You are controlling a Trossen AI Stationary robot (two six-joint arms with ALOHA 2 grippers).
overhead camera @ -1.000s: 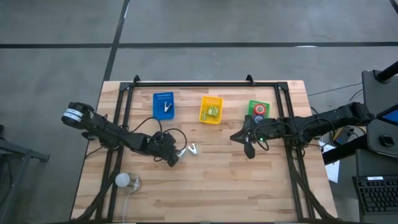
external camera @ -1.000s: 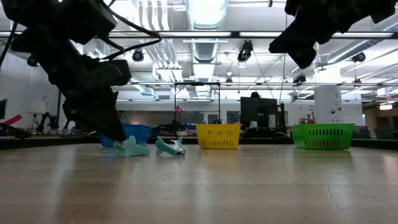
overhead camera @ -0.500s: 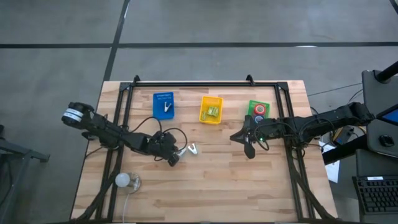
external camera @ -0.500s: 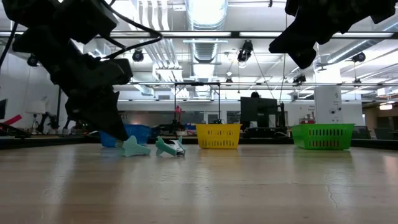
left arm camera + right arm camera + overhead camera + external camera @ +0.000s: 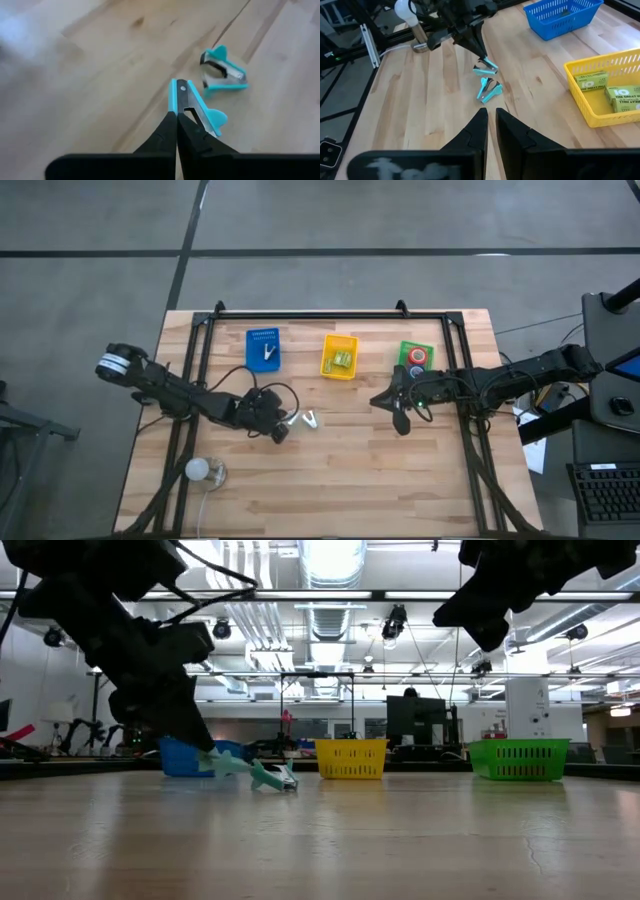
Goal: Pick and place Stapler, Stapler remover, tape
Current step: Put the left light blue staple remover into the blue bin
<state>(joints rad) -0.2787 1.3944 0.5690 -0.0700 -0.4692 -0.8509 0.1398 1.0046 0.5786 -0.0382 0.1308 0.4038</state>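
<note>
My left gripper [image 5: 283, 429] is shut on a teal staple remover [image 5: 192, 106], seen in the low view as the remover [image 5: 228, 762] just above the wood. A second teal staple remover [image 5: 223, 70] lies on its side on the table beside it, and shows as the second remover [image 5: 311, 420] from above. Red and blue tape rolls [image 5: 417, 358] sit in the green bin [image 5: 416, 346]. My right gripper [image 5: 400, 422] hangs over the table in front of that bin, fingers nearly together, touching nothing. My left gripper pinches the staple remover's body [image 5: 186, 114] between its two fingertips, close to the flared grip wing [image 5: 216, 118]. The fingers slant down from the table's left side. The remover's narrow end [image 5: 176, 86] sticks out past the fingertips, and the whole remover is lifted clear of the table.
A blue bin [image 5: 263, 348] holds another staple remover, and a yellow bin [image 5: 340, 356] holds small boxes; both stand in the far row with the green bin. A white ball-like thing [image 5: 197, 470] with a cable lies near the table's near left corner. A dark frame runs along the table's edges.
My left gripper has risen a little with the teal staple remover. The remover stood on the table a second ago and now hangs just above it, tipped toward level. The second remover and my right arm have stayed put.
</note>
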